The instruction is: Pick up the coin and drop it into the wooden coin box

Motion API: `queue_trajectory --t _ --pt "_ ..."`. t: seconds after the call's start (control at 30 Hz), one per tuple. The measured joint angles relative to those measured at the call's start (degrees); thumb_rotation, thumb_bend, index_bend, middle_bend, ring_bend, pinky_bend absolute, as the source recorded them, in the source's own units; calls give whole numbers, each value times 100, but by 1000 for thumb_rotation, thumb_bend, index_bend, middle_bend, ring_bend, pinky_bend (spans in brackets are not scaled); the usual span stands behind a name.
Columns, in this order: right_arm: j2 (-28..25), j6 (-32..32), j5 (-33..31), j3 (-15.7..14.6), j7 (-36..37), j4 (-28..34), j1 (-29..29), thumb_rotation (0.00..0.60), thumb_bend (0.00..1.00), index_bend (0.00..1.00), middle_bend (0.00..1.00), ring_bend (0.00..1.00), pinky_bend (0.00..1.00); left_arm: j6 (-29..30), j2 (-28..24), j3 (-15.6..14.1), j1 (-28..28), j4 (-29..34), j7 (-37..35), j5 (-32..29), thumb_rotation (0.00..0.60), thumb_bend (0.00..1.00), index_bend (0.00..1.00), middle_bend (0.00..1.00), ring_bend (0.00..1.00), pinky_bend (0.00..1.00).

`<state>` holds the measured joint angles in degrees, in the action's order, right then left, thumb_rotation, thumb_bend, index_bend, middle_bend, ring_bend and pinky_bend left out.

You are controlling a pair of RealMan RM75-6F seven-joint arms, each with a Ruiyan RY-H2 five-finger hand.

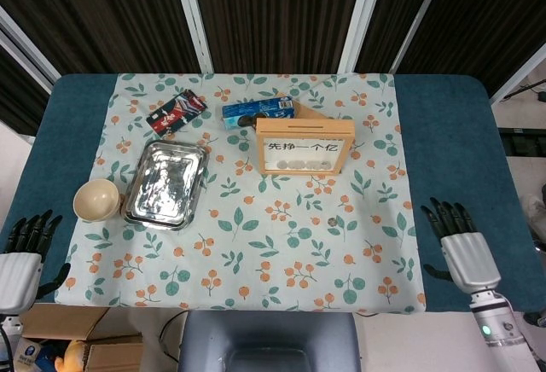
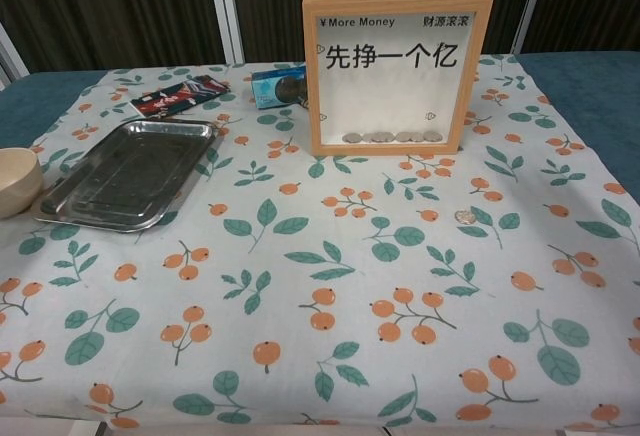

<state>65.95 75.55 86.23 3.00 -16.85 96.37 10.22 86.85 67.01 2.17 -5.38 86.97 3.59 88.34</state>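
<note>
Left hand (image 1: 21, 261) sits at the desk's near-left corner, off the cloth, fingers spread, holding nothing; parked, by the look of it. Not visible in chest view.

Beige bowl (image 1: 95, 199) sits just left of the steel tray (image 1: 165, 184), the two nearly touching. Both look like clutter, not task items. Behind the tray lie a red-and-dark snack packet (image 1: 177, 111) and a blue cookie box (image 1: 258, 110), the latter just behind the coin box.

Wooden coin box (image 1: 304, 145) stands upright mid-cloth, glass front toward the robot, a row of coins already resting along its bottom edge. Slot is on the top edge, visible in head view, so any drop has to come from above.

Coin (image 2: 464, 216) lies flat on the floral tablecloth (image 1: 256, 244), in front of the box toward its right end, apart from it. Untouched. It lies flat on fabric, so I'd expect a fingertip pinch or an edge scrape to be needed.

Right hand (image 1: 456, 242) hovers over the blue desk (image 1: 448, 124) just beyond the cloth's right edge, fingers spread, empty. It's the closer hand to the coin, so likely the one to reach. Task not started.
</note>
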Motion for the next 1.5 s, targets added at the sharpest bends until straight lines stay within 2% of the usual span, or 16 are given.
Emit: queue_trajectory --t 0.17,0.4,0.6,0.7,0.97,1.07,1.27,1.5 --pt "330 -503 -113 229 -287 -154 515 600 245 0 0 0 0 -40 100 42 -43 -117 -82 -53 600 314 0 0 0 0" --pt "1346 -1032 -340 561 -415 -1053 1204 600 245 0 0 0 0 -148 176 44 -98 -245 -106 -90 600 314 0 0 0 0" --pt "2222 -1427 -460 616 -383 -2071 1678 600 245 1 0 0 0 -195 222 52 -113 -381 -196 -155 600 312 0 0 0 0" --pt "2472 -1490 -462 582 -297 -2350 1825 600 245 65 0 0 0 -192 235 55 -106 -431 -247 -179 600 313 0 0 0 0" --pt "2756 -1587 -461 509 -183 -2637 2023 600 247 223 0 0 0 -256 299 47 -113 -566 -358 -237 600 310 0 0 0 0" --pt "2815 -1667 -515 485 -176 -2670 2069 600 303 258 0 0 0 -270 304 35 -119 -598 -371 -229 600 310 0 0 0 0" --pt "2906 -1723 -568 403 -219 -2780 2118 600 450 272 0 0 0 -281 323 17 -125 -651 -403 -213 600 310 0 0 0 0" --pt "3008 -1693 -539 298 -94 -2979 2123 600 495 279 0 0 0 -320 342 14 -138 -706 -449 -236 600 309 0 0 0 0"
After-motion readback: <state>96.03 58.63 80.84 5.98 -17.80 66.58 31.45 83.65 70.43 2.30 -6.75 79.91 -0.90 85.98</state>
